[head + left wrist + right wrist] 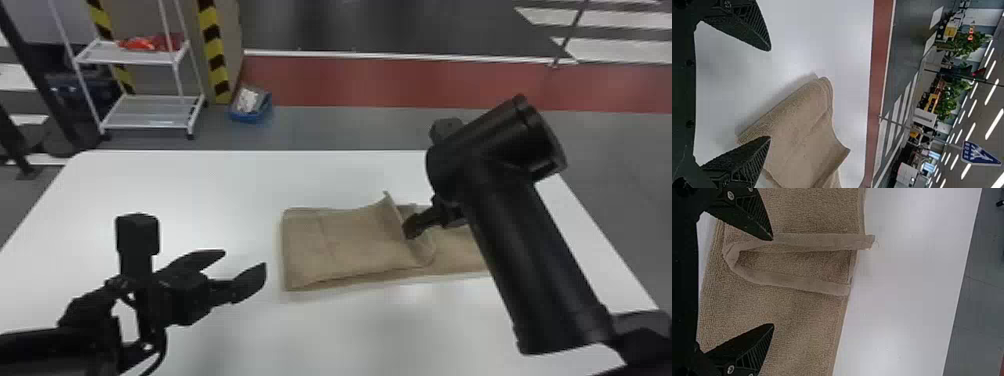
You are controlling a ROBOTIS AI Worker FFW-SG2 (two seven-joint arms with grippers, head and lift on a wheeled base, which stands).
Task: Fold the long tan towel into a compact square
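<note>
The towel lies part-folded on the desk, to the right of the left end effector, released with its fingers apart, and below the right end effector, also released, fingers spread wide beside the towel's raised, bent edge.
</note>
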